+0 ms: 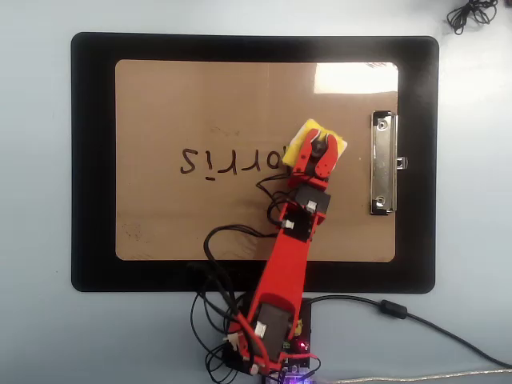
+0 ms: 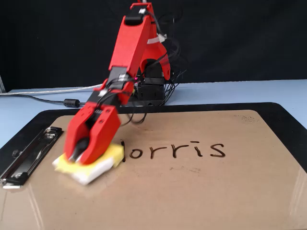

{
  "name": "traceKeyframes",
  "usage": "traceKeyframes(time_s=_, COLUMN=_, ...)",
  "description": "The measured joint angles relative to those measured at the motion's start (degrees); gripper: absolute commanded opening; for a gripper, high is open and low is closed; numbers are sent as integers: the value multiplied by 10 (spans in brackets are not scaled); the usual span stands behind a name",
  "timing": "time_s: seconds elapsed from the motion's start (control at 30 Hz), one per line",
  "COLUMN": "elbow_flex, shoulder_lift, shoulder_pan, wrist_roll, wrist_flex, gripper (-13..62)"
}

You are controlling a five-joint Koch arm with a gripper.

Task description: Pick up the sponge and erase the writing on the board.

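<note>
I'm seeing the gripper [image 1: 319, 141] [image 2: 81, 154] clamping the sponge [image 1: 335, 145] [image 2: 89, 167], pressing it flat on the board [image 1: 200, 224] [image 2: 201, 191] between the writing [image 1: 232, 160] [image 2: 177, 150] and clip [image 1: 383, 164] [image 2: 26, 155].

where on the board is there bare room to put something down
In the overhead view the board is bare left of the writing, and along both long edges. It is crowded between the writing and the clip, where the gripper presses the sponge.
</note>
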Motion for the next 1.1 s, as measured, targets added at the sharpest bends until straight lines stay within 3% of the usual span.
traceKeyframes(time_s=0.1, elbow_flex=163, shoulder_lift=133, shoulder_pan=7, wrist_roll=0, wrist_flex=2, gripper=-81)
traceKeyframes(time_s=0.23, elbow_flex=229, shoulder_lift=214, shoulder_pan=18, wrist_roll=0, wrist_flex=11, gripper=-81)
traceKeyframes(time_s=0.33, elbow_flex=184, shoulder_lift=177, shoulder_pan=35, wrist_roll=1, wrist_flex=13, gripper=-81)
traceKeyframes(time_s=0.43, elbow_flex=25, shoulder_lift=47, shoulder_pan=47, wrist_roll=1, wrist_flex=10, gripper=-80)
traceKeyframes(time_s=0.57, elbow_flex=-44, shoulder_lift=-41, shoulder_pan=52, wrist_roll=1, wrist_flex=-21, gripper=-81)
traceKeyframes(time_s=0.67, elbow_flex=27, shoulder_lift=3, shoulder_pan=55, wrist_roll=1, wrist_flex=-33, gripper=-81)
traceKeyframes(time_s=0.8, elbow_flex=231, shoulder_lift=173, shoulder_pan=58, wrist_roll=0, wrist_flex=-36, gripper=-80)
traceKeyframes(time_s=0.93, elbow_flex=316, shoulder_lift=295, shoulder_pan=61, wrist_roll=3, wrist_flex=-25, gripper=-80)
traceKeyframes(time_s=1.03, elbow_flex=293, shoulder_lift=269, shoulder_pan=34, wrist_roll=3, wrist_flex=-25, gripper=-80)
traceKeyframes(time_s=1.1, elbow_flex=200, shoulder_lift=181, shoulder_pan=-20, wrist_roll=3, wrist_flex=-25, gripper=-80)
